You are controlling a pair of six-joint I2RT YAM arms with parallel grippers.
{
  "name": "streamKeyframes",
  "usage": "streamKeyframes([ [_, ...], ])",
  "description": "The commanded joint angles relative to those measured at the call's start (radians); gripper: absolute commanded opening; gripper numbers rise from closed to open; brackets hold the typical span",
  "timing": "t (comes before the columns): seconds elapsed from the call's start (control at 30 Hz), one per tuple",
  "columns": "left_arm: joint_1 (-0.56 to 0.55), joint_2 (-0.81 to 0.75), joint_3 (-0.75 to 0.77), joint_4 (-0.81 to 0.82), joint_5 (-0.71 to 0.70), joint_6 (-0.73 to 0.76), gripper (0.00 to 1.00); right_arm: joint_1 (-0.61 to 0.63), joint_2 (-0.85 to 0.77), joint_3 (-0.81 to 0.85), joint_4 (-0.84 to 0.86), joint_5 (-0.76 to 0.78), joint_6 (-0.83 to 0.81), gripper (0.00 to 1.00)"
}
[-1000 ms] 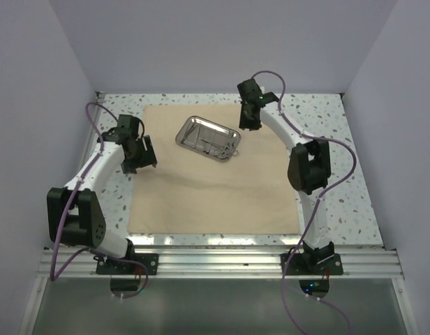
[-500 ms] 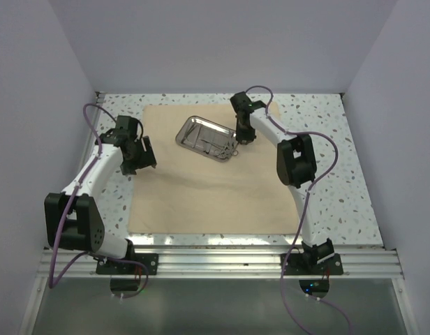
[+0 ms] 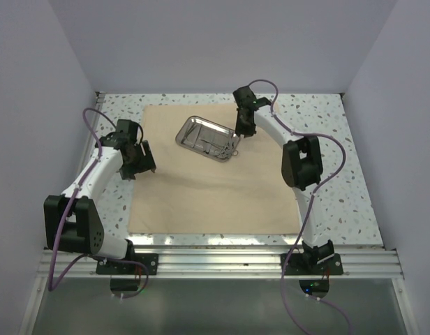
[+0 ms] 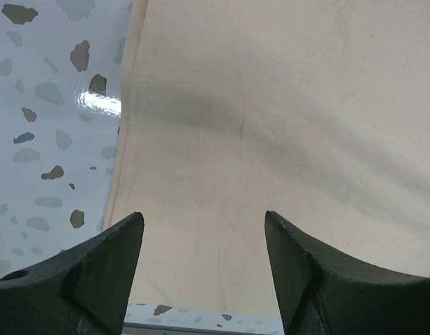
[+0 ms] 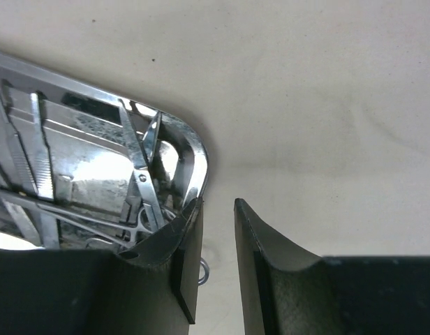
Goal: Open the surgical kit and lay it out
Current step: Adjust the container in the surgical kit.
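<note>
The surgical kit (image 3: 207, 138) lay toward the far side of the table (image 3: 327, 139), its beige cloth wrap (image 3: 215, 188) already spread flat and the steel tray (image 3: 213, 124) resting askew on the wrap's far half.

The right gripper (image 5: 216, 209) hung at the tray's far-right corner with its fingers (image 5: 180, 244) only narrowly apart. Nothing showed in the gap between them, and one finger sat against the curved rim. From there, closing off-centre would likely pinch bare cloth or skid off the polished rim. That could shove the tray, or tip it and spill the instruments (image 5: 139, 178). A small ring handle seemed to poke out past the rim beneath that finger and might snag.

The left gripper (image 4: 201, 223) hovered over the wrap's left edge with its fingers spread wide and holding nothing. A low drag there would probably ruck the cloth.

The tray was shiny, rectangular and round-cornered. The slim silver tools lay crossed and tangled inside it, none yet laid out. The wrap looked smooth, with faint creases.
</note>
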Motion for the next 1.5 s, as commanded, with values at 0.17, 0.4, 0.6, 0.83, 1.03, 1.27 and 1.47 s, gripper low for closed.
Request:
streamKeyframes([
  [0.17,0.003,-0.014,0.002,0.001,-0.008,-0.018,0.74,-0.003,0.008,0.117,0.003,-0.034,0.037,0.30],
  [0.4,0.002,-0.005,0.014,-0.005,-0.017,-0.012,0.74,-0.001,0.086,0.162,0.003,-0.033,0.043,0.29],
  [0.6,0.003,0.003,0.021,-0.010,-0.027,-0.007,0.74,-0.003,0.129,0.214,-0.046,0.001,0.050,0.29],
  [0.83,0.002,0.017,0.027,-0.010,-0.028,-0.004,0.74,-0.003,0.151,0.234,-0.074,0.001,0.060,0.29],
  [1.03,0.003,0.021,0.031,-0.011,-0.034,-0.002,0.74,-0.001,0.083,0.182,-0.075,0.030,0.052,0.29],
  [1.27,0.002,0.041,0.034,-0.002,-0.025,-0.006,0.74,-0.003,0.077,0.157,-0.069,0.027,0.054,0.29],
  [1.47,0.002,0.041,0.037,-0.010,-0.033,-0.002,0.74,-0.003,-0.016,0.066,0.000,0.053,0.073,0.26],
])
